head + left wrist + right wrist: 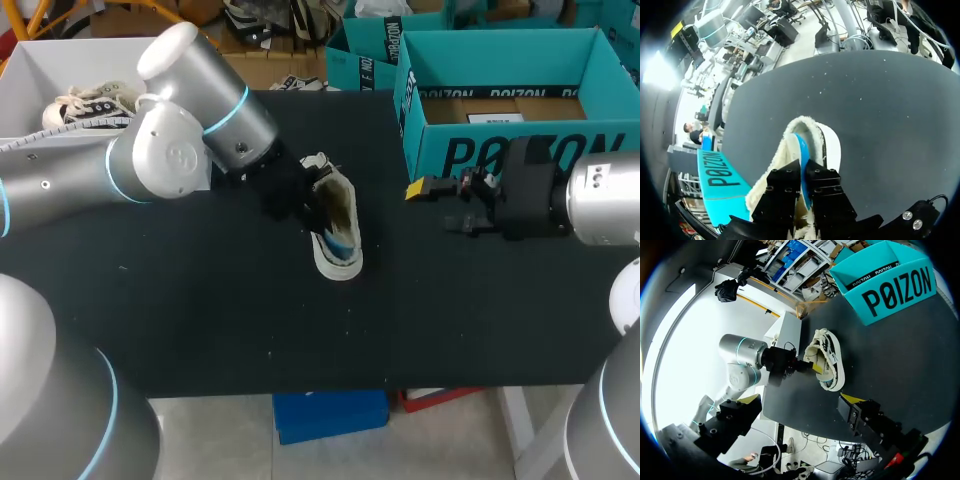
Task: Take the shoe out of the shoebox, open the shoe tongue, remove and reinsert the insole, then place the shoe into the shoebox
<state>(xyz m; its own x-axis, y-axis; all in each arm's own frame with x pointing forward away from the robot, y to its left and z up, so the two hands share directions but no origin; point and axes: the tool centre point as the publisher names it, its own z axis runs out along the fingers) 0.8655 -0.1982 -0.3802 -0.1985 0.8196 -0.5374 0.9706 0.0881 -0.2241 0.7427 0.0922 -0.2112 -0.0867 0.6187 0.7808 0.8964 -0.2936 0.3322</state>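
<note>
Shoe (340, 255) out of its box, resting on the black counter (200, 300) near the middle, between the two arms. It is pale with a fleecy lining, and its mouth is turned toward the left tool (316, 212). In the left wrist view the left tool (807, 192) has its two black fingers drawn close together at the shoe's mouth, pinching the blue insole (801, 150), which runs up from between them along the inside of the shoe (829, 145). From above, a strip of the insole (343, 238) shows inside the shoe.

The teal shoebox (500, 155) stands open at the far right of the counter, apart from the shoe. The right tool (440, 205) hovers just in front of the box's near wall, pointing toward the shoe without touching it. In the right wrist view its fingers (865, 420) stand wide apart with nothing between them, the shoe (832, 357) and the left tool (812, 366) ahead, and the shoebox (890, 285) beyond.
</note>
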